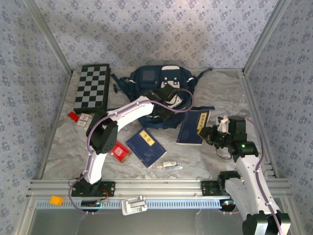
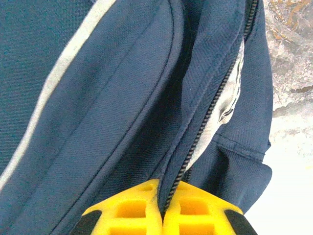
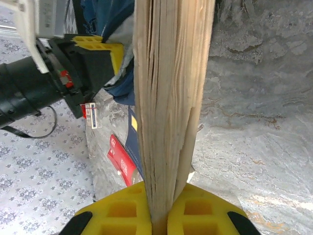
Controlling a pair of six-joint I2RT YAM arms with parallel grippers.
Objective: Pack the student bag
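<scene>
Packing had barely begun: left claw (image 2: 161, 195) pinched the student bag (image 1: 146, 79) at its zip, right claw (image 3: 157, 196) clamped one book (image 3: 171, 98).

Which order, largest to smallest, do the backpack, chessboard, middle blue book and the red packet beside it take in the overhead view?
1. backpack, though the left arm hides part of it
2. chessboard
3. middle blue book
4. red packet

Top wide; wrists close, share student bag (image 1: 146, 78).
</scene>
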